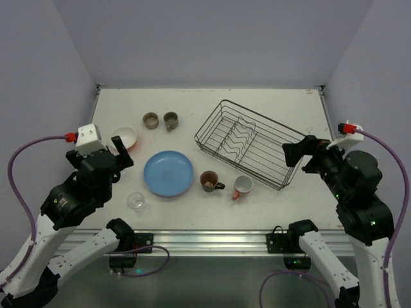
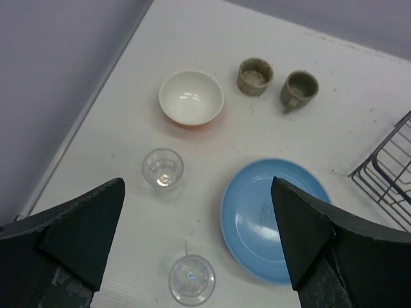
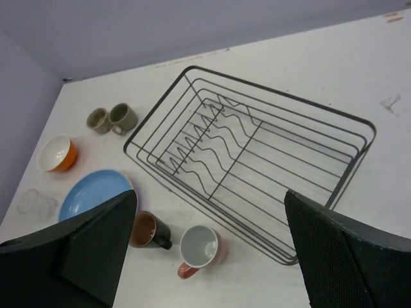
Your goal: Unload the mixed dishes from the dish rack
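Note:
The black wire dish rack stands empty at the right of the table, also in the right wrist view. On the table lie a light blue plate, an orange bowl, two olive cups, a brown mug, a pink mug and two clear glasses. The left wrist view shows two clear glasses standing upright. My left gripper hangs open above them, holding nothing. My right gripper is open above the rack's right end.
The table's left edge runs close to the bowl and glasses. Grey walls close in the back and both sides. Bare table lies between the rack's far side and the back wall.

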